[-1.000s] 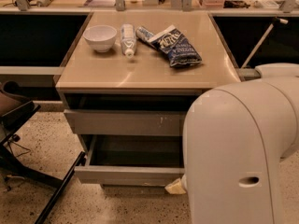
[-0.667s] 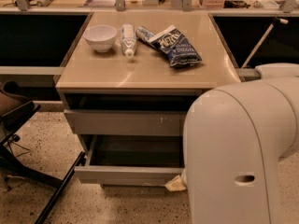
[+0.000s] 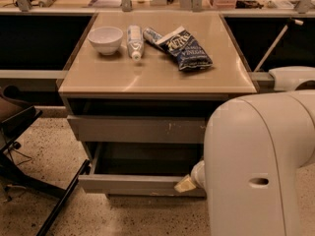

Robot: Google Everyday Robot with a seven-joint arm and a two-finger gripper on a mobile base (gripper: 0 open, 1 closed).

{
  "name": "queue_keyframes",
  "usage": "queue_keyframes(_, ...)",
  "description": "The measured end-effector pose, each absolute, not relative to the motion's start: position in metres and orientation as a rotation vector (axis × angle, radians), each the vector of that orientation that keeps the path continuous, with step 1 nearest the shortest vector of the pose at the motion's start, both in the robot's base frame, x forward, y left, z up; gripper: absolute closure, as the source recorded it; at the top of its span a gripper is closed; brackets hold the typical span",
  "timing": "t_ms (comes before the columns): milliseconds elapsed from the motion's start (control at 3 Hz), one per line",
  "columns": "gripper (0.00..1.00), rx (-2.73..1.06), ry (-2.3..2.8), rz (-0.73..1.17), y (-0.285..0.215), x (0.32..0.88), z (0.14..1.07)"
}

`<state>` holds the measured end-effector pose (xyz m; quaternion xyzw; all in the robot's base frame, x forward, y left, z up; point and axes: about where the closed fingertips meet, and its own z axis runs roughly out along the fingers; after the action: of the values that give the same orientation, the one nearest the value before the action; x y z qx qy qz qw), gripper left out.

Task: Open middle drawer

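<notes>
My view was half filled by the robot's big white rounded arm housing (image 3: 256, 166), which stood at the lower right and hid the right end of the drawers. Behind it stood a grey cabinet with a smooth tan top (image 3: 157, 77) and a stack of handleless fronts.

The middle drawer (image 3: 133, 184), a wide, plain grey flat front with a shallow dark tray behind it, was low in the stack. It was already pulled well out toward me. Above it sat the grey drawer front with white scratches (image 3: 138, 129), out only a little.

On the tan top lay a crumpled blue snack bag (image 3: 186, 49), a white bowl (image 3: 105, 38) and a white tube lying on its side (image 3: 134, 41), all well back from the front edge.

The pale gripper (image 3: 183, 184) emerged from under the housing and touched the top edge of the middle drawer's front, toward its right. Whether it was spread or pressed together I could not tell.

I judged the step nearly finished. Since the contact sat off-centre on a front with no handle, the pull needed to run straight out along the slides. A sideways drag would risk skewing the tray or slipping off the edge. A slow, level draw, stopped short of full travel, would also keep the things on top from shifting.
</notes>
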<state>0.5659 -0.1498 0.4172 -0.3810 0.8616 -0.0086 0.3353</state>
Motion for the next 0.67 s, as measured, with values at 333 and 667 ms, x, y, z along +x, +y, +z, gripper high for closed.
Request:
queue_keyframes(333,0.19,-0.994,2.248,-0.022,-0.1497,0.5659,0.4172)
queue_keyframes(667,0.42,-0.994,2.248,-0.022,-0.1497,0.5659,0.4172)
